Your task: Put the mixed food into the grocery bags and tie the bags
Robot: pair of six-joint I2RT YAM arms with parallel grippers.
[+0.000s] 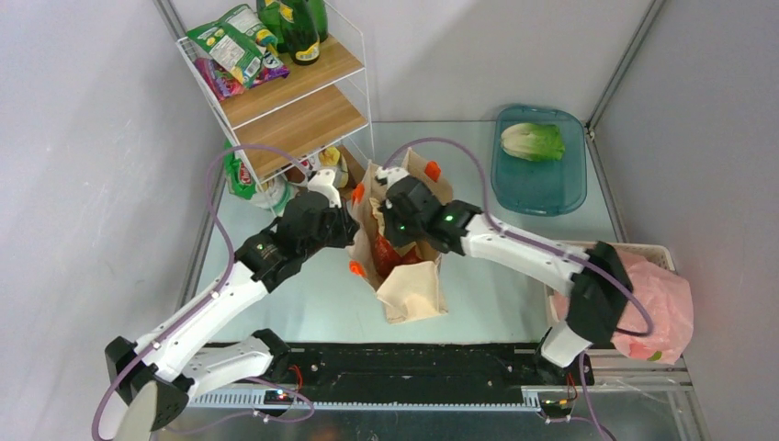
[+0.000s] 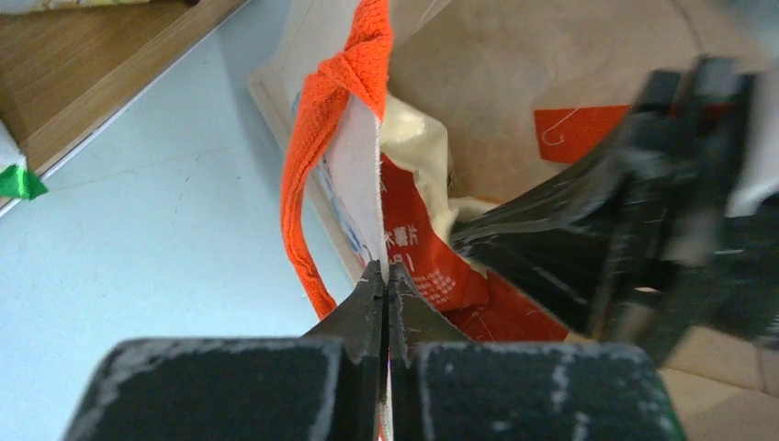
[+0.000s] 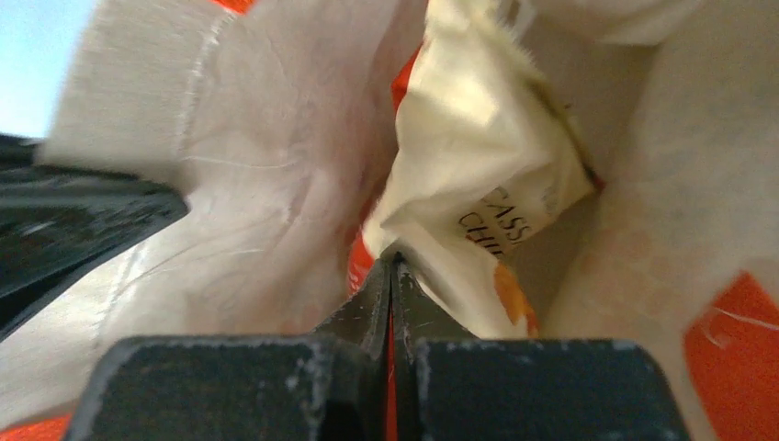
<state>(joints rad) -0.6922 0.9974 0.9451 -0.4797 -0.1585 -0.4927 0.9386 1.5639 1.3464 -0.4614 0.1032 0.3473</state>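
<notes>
The beige tote [image 1: 418, 289] with orange handles [image 2: 321, 138] stands mid-table, mouth up. My left gripper [image 1: 352, 223] [image 2: 387, 269] is shut on the tote's left rim beside a handle. My right gripper [image 1: 393, 237] [image 3: 393, 260] reaches down inside the tote [image 3: 248, 119], shut on the corner of a red-and-cream snack packet [image 3: 478, 165] [image 2: 432, 266]. The lettuce [image 1: 533, 141] lies on the teal tray [image 1: 542, 188] at the back right. The pink bag [image 1: 661, 303] sits bulging at the right edge, behind the right arm.
A white wire shelf [image 1: 294, 115] stands at the back left with snack bags [image 1: 230, 46] and dark green bottles [image 1: 299, 32]. More packets lie at its foot. A white lattice basket [image 1: 643, 248] holds the pink bag.
</notes>
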